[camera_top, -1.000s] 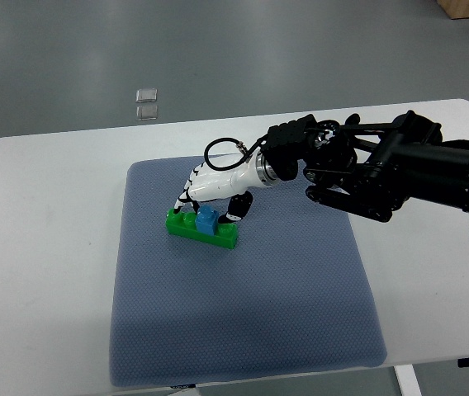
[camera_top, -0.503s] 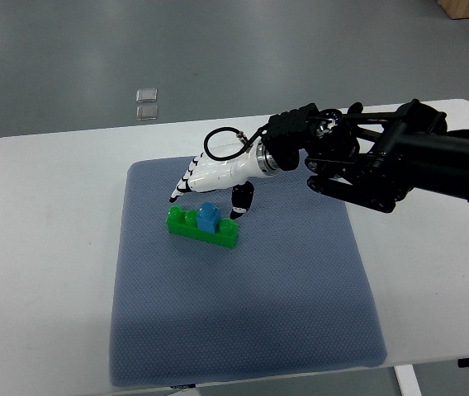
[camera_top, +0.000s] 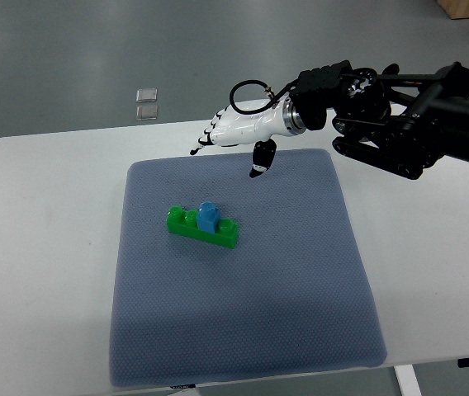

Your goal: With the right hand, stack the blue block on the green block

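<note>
In the top view we find the blue block (camera_top: 208, 216) seated on the green block (camera_top: 202, 228) mid-mat (camera_top: 300, 313), the right hand (camera_top: 239, 132) at one o'clock, fingers spread, empty; we judge the blocks light, rigid, best pinched at the side faces.

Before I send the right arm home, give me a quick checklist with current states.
1. Blue block sits on the green block: ok.
2. Blue block pressed fully onto the studs: cannot tell from this steep view.
3. Right robot hand empty, fingers spread: ok.
4. Robot hand apart from the stack, above the far edge of the blue mat: ok.
5. Green block lies flat on the mat, well inside its edges: ok.
6. Left arm out of the way: not in view, cannot tell.
</note>
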You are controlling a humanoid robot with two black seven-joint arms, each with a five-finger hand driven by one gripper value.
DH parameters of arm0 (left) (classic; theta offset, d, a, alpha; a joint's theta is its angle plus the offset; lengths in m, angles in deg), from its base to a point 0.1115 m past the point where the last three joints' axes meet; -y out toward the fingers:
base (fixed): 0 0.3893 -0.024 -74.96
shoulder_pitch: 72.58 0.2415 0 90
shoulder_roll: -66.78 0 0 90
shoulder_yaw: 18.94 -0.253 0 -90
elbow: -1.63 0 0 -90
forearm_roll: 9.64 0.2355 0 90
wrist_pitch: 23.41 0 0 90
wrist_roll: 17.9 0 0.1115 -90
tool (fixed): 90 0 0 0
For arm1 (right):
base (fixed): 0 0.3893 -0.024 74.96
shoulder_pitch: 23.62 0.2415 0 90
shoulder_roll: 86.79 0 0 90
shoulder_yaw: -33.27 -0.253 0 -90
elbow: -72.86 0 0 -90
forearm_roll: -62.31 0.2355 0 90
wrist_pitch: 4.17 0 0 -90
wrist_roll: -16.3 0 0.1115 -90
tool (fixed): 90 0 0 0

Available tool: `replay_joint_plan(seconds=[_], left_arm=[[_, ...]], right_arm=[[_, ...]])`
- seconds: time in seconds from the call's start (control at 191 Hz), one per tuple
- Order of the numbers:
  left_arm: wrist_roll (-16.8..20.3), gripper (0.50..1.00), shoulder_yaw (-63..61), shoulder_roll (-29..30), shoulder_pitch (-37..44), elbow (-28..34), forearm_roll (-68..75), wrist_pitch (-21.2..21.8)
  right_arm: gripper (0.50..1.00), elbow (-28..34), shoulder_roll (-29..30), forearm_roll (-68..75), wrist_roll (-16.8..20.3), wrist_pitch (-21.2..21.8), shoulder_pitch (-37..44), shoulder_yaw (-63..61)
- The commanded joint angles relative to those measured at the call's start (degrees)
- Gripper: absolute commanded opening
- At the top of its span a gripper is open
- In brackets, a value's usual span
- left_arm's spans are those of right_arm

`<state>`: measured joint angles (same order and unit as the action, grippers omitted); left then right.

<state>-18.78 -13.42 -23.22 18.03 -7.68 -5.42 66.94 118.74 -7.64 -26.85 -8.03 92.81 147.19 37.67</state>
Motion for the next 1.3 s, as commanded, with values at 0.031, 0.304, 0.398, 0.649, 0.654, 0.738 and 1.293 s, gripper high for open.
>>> replay_joint_plan(seconds=[0.031,0.304,0.398,0.649,0.654,0.738,1.293], left_arm=[[0.0,1.0,0.0,0.0,0.0,0.0,0.0,0.0],[0.0,1.0,0.0,0.0,0.0,0.0,0.0,0.0],[0.0,1.0,0.0,0.0,0.0,0.0,0.0,0.0],[0.0,1.0,0.0,0.0,0.0,0.0,0.0,0.0],[0.0,1.0,-0.1,0.0,0.0,0.0,0.0,0.0],[0.0,1.0,0.0,0.0,0.0,0.0,0.0,0.0],[0.0,1.0,0.0,0.0,0.0,0.0,0.0,0.0]], right_arm=[[0.913,-4.5,-0.5,14.9,0.2,0.6,-1.7,-7.7],[0.913,-10.9,0.3,41.6,0.3,0.1,-9.8,-21.9],[0.911,-13.0,0.9,49.7,1.2,-0.2,-12.7,-24.4],[0.911,-18.7,4.3,72.4,1.1,-2.4,-21.0,-32.3],[0.913,-18.8,4.4,73.3,1.1,-2.4,-21.2,-32.6],[0.913,-19.0,5.3,79.8,0.9,-2.6,-24.4,-35.1],[0.913,-19.0,8.0,91.7,0.2,-2.8,-30.2,-42.4]])
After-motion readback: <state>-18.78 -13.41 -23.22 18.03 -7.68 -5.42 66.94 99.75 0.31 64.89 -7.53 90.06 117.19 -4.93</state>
